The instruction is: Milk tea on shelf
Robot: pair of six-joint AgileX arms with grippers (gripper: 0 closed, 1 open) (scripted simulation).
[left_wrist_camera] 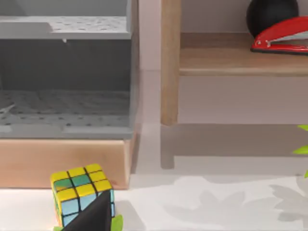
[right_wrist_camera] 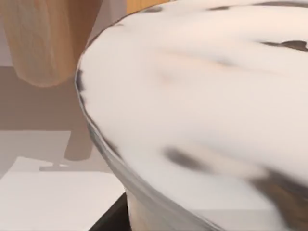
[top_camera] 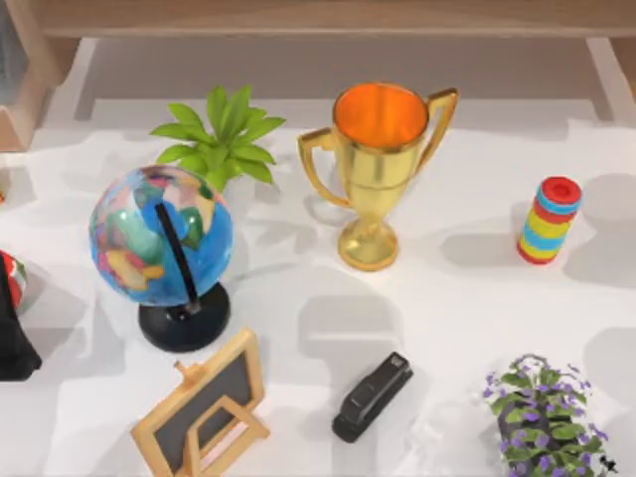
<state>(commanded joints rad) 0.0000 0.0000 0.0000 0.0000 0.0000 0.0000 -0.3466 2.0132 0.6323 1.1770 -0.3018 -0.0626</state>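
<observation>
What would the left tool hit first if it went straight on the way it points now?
Most likely the coloured puzzle cube, just beyond the left tool's dark finger in the left wrist view. A wooden box front stands behind it. Depth is unclear, so this is a guess.

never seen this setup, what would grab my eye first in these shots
The gold trophy with its orange inside stands mid-table, upright, with the blue globe on a black stand to its left and a green plant behind the globe. A striped cylinder stands alone toward the right edge. In the right wrist view the milk tea looms very close, whitish with dark specks, with the shelf behind it.
</observation>
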